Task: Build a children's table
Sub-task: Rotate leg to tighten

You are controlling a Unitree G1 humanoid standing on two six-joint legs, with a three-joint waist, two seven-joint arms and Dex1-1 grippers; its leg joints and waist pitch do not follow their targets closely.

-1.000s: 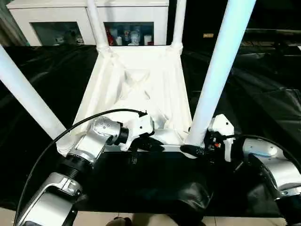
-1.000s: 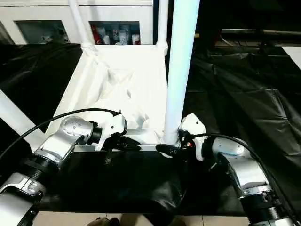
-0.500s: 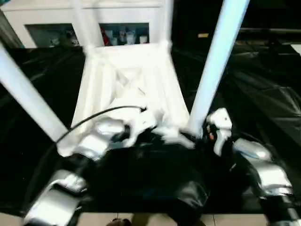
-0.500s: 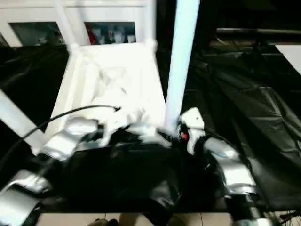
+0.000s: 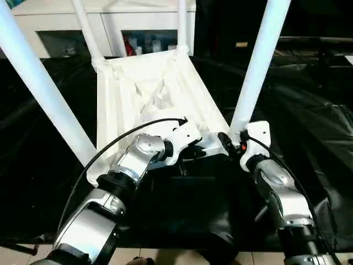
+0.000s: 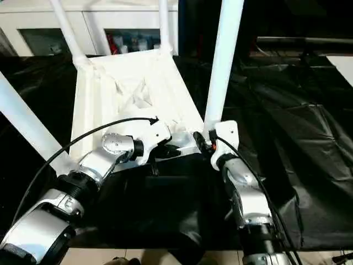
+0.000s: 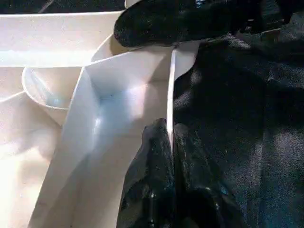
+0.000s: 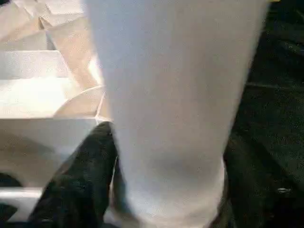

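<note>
In the left eye view, the white plastic square tabletop (image 5: pixel 154 105) lies upside down on a black crinkled plastic sheet (image 5: pixel 309 110), ribbed underside up, turned at a slant. Four long white tubular legs rise from its corner sockets: the near-left leg (image 5: pixel 47 91), the near-right leg (image 5: pixel 258 66), the far-left leg (image 5: pixel 85 30) and the far-right leg (image 5: pixel 181 23). The left gripper (image 5: pixel 205 150) reaches to the tabletop's near edge, and the right gripper (image 5: pixel 230 142) sits at the foot of the near-right leg. A white cabinet with glass doors (image 5: pixel 132 33) stands behind.

In the right eye view, the same layout shows with the left gripper at the near rim of the tabletop and the right gripper at the flared base of the near-right leg.

In the left wrist view, the left gripper's two black fingers (image 7: pixel 154 175) are clenched on the thin upright near rim of the tabletop, one finger on each face of it. A round corner socket (image 7: pixel 45 90) lies inside the rim, and one black finger of the right gripper (image 7: pixel 185 21) crosses further along.

In the right wrist view, the near-right leg stands between the right gripper's fingers (image 8: pixel 83 175), which are partly open around its lower end, one on each side; whether they press on it cannot be told.
</note>
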